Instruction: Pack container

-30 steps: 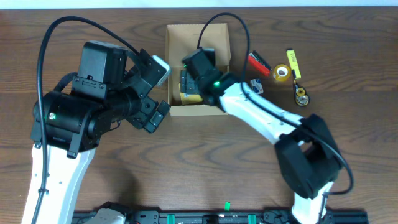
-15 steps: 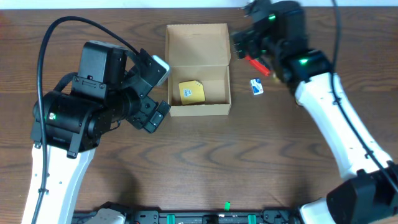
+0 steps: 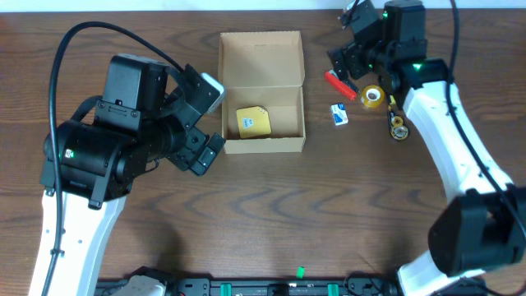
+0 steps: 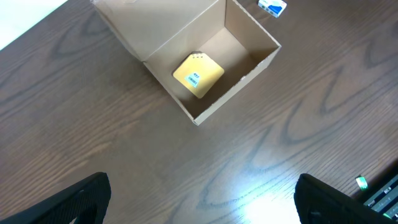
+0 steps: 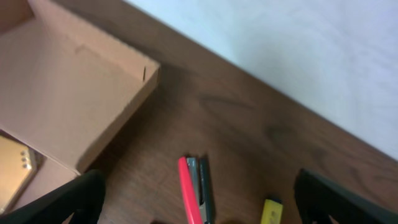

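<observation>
Dark wood table, container between left and right jaws, both apparently spread apart

No word, brand or number could be read anywhere. A small white label with blue print sat on the yellow pad lying in the container, but its marks were too small to make out. The printing on the little white-and-blue packet beside the box was equally illegible.
</observation>
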